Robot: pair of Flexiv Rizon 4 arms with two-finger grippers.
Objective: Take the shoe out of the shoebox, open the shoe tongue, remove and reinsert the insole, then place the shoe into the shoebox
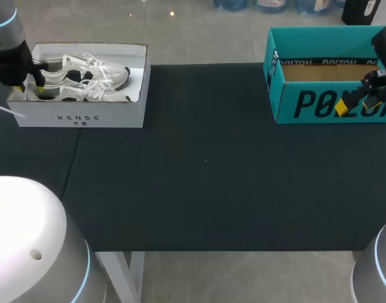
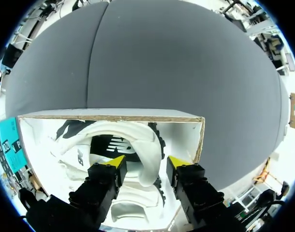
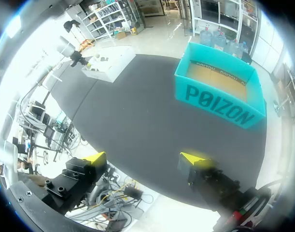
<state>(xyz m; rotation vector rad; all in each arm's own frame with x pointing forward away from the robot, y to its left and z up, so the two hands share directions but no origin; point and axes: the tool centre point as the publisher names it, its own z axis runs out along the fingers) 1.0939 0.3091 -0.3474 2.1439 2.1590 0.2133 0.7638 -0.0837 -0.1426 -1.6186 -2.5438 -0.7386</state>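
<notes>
A white shoebox (image 1: 82,117) stands at the table's far left with a pair of white sneakers (image 1: 85,72) lying in it. My left gripper (image 1: 28,87) is down inside the box's left end. In the left wrist view it (image 2: 145,162) is open and straddles the heel of one white shoe (image 2: 147,145): one fingertip (image 2: 116,163) is inside the shoe's opening, the other outside the heel, and slim gaps show. My right gripper (image 1: 352,101) hangs open and empty in front of the teal box; in its own view the gripper (image 3: 143,157) holds nothing.
A teal open box (image 1: 319,104) with a brown cardboard floor stands at the far right. The black table (image 1: 205,177) stretches between the two boxes. In the right wrist view the teal box (image 3: 219,104) lies ahead and the white shoebox (image 3: 108,60) is far across the table.
</notes>
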